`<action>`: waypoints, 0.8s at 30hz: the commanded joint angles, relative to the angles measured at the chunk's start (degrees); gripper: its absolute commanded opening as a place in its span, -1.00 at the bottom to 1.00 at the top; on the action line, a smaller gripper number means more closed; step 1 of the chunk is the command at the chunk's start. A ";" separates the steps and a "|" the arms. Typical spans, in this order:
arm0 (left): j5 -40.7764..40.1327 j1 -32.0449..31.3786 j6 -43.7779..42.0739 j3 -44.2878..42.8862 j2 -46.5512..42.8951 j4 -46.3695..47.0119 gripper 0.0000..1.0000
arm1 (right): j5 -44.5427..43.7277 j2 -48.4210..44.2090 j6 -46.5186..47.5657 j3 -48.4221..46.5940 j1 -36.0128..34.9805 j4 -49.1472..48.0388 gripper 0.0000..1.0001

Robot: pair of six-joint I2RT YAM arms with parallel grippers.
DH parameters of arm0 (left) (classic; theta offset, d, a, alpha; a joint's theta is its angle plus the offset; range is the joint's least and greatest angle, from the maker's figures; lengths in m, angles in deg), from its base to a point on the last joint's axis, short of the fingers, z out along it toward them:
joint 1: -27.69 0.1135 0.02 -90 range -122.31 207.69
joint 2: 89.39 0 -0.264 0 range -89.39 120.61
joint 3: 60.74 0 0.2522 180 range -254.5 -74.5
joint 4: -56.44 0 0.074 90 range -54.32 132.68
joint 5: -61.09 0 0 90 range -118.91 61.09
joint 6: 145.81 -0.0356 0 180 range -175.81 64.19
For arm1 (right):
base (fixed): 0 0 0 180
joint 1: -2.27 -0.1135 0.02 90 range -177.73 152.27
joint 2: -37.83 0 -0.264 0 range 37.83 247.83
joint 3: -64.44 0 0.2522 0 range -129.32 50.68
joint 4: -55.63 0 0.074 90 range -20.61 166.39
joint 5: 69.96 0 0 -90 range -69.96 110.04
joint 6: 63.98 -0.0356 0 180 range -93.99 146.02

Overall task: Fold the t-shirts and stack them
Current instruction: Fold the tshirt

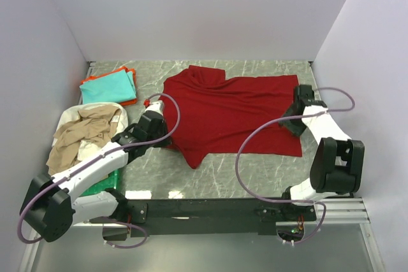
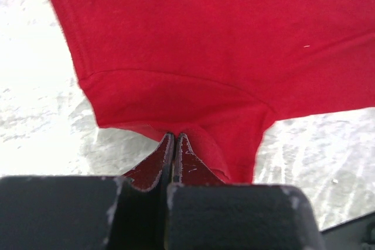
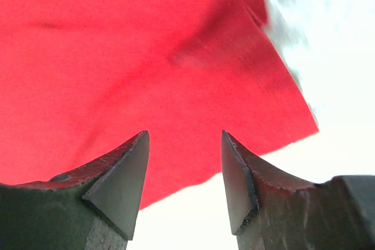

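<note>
Left gripper (image 2: 174,140) clamps sleeve of limp dark red cloth t-shirt (image 2: 234,57); right gripper (image 3: 184,144) gapes empty, hem between fingers (image 3: 120,174): you pinch there

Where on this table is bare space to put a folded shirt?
Widest: the marble strip between the large dark red cloth t-shirt and the black base rail. Smaller: the gap between that shirt and the folded teal shirt stack. Crowded: left edge, with crumpled beige shirts and left arm.
</note>
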 commanded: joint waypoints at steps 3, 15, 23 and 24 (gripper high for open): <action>3.17 0.42 -1.20 -1.36 -2.81 3.25 -0.99 | 4.32 -1.40 -3.01 9.51 3.77 1.05 0.17; 4.32 0.33 -0.76 -0.40 -4.83 3.78 -0.99 | 0.11 -5.79 -1.09 12.59 11.76 2.46 0.14; 3.79 0.25 -0.67 -0.49 -5.01 3.25 -0.99 | 1.42 -3.34 -0.38 14.35 14.32 -1.67 0.07; 3.79 0.24 -0.59 -0.49 -5.01 3.25 -0.99 | 1.51 -2.90 -0.29 14.27 14.50 -1.94 0.05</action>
